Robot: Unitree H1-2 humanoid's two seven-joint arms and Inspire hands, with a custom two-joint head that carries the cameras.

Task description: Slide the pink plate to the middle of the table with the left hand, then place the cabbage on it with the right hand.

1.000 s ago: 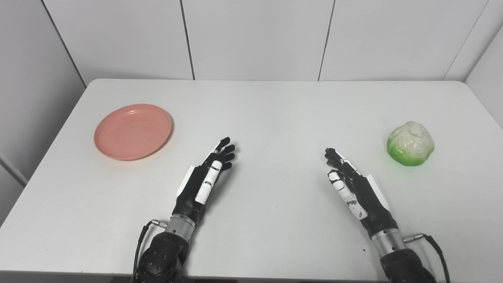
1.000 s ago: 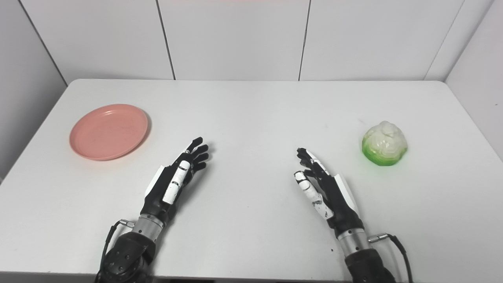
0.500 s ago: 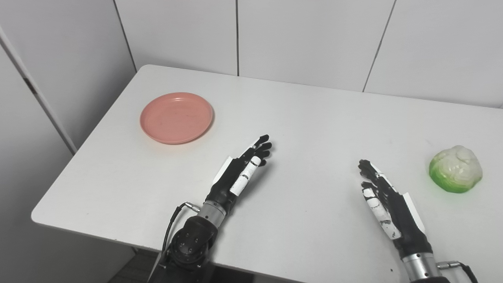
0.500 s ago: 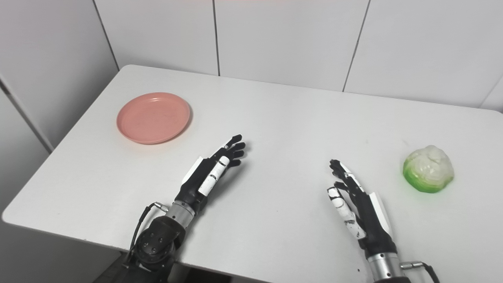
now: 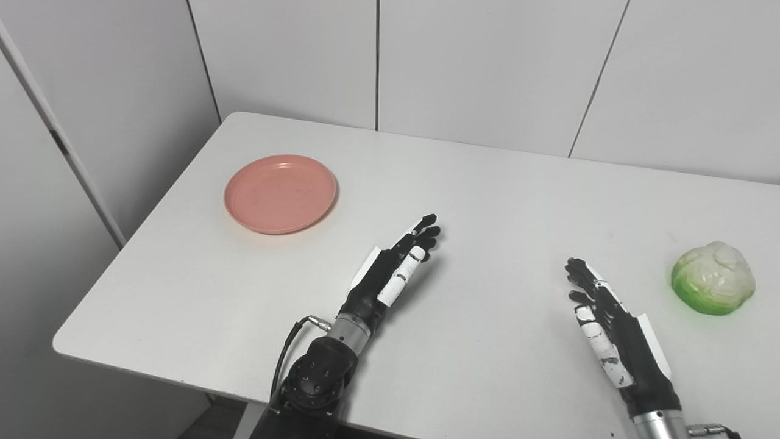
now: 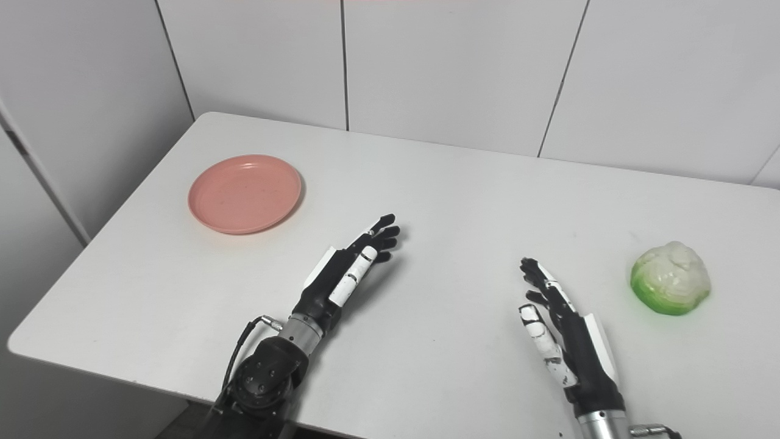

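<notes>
Far to our left on the white worktop [image 5: 487, 201] sits the pink plate [image 5: 280, 193], empty, well apart from both hands and toward the far left corner. Our left hand [image 5: 396, 270] lies nearer to it, fingers [image 5: 426, 228] stretched out and loosely spread, holding nothing; the plate lies up and to the left of those fingertips, so we judge the coming reach must go that way before any slide toward the middle. Our right hand [image 5: 609, 329] rests open too, fingers apart. Just right of it, near the worktop's right side, sits the cabbage [image 5: 713, 286], untouched.
</notes>
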